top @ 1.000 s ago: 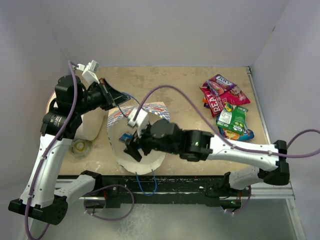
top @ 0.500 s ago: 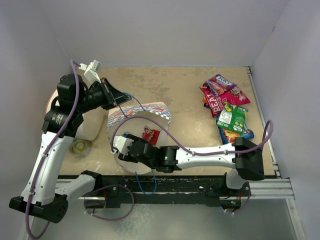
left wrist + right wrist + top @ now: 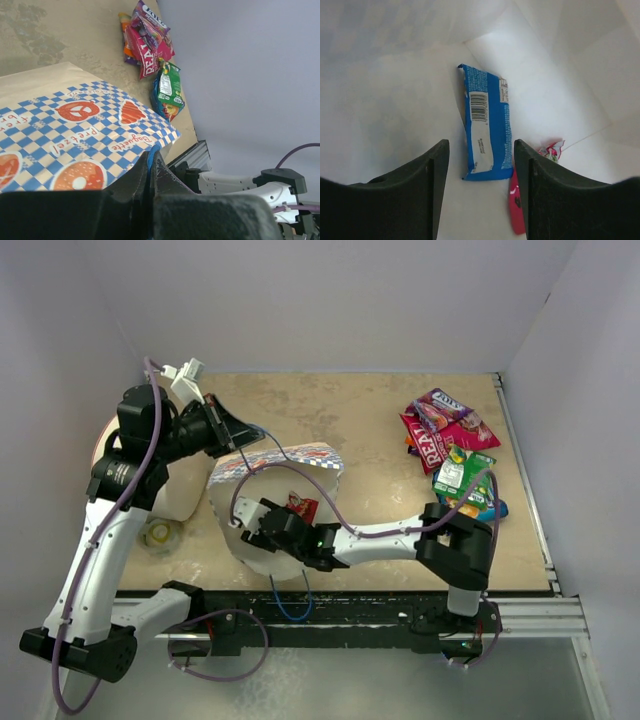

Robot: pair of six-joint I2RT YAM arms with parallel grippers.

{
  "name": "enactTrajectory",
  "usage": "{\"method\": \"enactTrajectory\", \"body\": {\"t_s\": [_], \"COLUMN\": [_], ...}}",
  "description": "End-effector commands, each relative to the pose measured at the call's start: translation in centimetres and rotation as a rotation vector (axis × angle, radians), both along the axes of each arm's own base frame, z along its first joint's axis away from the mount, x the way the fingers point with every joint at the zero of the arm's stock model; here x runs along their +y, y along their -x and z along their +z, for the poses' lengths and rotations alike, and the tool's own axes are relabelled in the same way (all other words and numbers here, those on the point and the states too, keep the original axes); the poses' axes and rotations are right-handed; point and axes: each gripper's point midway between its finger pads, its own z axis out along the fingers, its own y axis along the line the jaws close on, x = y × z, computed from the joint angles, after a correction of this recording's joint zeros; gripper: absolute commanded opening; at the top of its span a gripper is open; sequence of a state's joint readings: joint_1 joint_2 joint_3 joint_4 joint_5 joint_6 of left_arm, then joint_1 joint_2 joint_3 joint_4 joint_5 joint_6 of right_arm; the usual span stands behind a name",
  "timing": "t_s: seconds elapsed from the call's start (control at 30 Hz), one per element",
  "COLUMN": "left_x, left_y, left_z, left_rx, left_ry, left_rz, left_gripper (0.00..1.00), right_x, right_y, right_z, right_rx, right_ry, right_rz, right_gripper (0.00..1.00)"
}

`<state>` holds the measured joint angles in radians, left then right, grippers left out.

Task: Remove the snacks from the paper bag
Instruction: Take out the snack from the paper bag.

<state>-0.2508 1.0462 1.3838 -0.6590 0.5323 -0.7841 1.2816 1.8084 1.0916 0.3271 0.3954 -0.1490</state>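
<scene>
The paper bag [image 3: 268, 462] lies on its side with its cream mouth toward the near edge. Its blue-checked outside fills the lower left of the left wrist view [image 3: 75, 125]. My left gripper [image 3: 236, 438] is shut on the bag's blue cord handle [image 3: 151, 154] and holds the top edge up. My right gripper [image 3: 255, 528] is open inside the bag. In the right wrist view the right gripper [image 3: 480, 150] straddles a blue snack packet [image 3: 487, 125] lying flat on the cream inside [image 3: 395, 100]. A red packet [image 3: 516, 200] lies beside the right finger and shows from above [image 3: 300, 508]. Several snacks [image 3: 452, 445] lie piled at the right.
A large white cylinder [image 3: 185, 495] stands left of the bag, with a small round yellowish object [image 3: 160, 533] beside it. A metal rail [image 3: 380, 605] runs along the near table edge. Grey walls close in the back and both sides.
My right arm has swung left and pushed its gripper deeper into the bag, its elbow moving left. The left gripper still holds the handle; the bag's top has hardly moved.
</scene>
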Motion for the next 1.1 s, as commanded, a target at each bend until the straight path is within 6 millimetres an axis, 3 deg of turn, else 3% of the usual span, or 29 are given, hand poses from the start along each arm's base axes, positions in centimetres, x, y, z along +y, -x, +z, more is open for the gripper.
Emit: {"method": "enactTrajectory", "body": {"t_s": [0.0, 0.53, 0.67, 0.77, 0.87, 1.07], "left_x": [-0.2, -0.6, -0.6, -0.4, -0.3, 0.0], "left_y": [0.2, 0.4, 0.5, 0.5, 0.6, 0.5], "left_z": [2.7, 2.8, 2.6, 2.5, 2.1, 1.9], "left_rx": [-0.092, -0.095, -0.087, -0.086, -0.072, -0.074], "left_ry": [0.022, 0.032, 0.026, 0.02, 0.014, -0.002], "left_rz": [-0.029, -0.058, -0.058, -0.05, -0.042, -0.026], "left_gripper": [0.0, 0.0, 0.0, 0.0, 0.0, 0.0], "right_x": [1.7, 1.0, 0.9, 1.0, 0.8, 0.6], "right_y": [-1.7, -5.3, -5.6, -5.2, -4.9, -3.8], "right_z": [0.8, -5.5, -6.7, -6.6, -5.8, -2.6], "right_rx": [0.014, 0.017, 0.022, 0.036, 0.038, 0.036], "right_ry": [-0.118, -0.016, 0.031, 0.037, 0.052, 0.036], "right_rz": [-0.018, -0.109, -0.111, -0.083, -0.068, -0.033], "right_gripper": [0.57, 0.68, 0.58, 0.43, 0.27, 0.18]}}
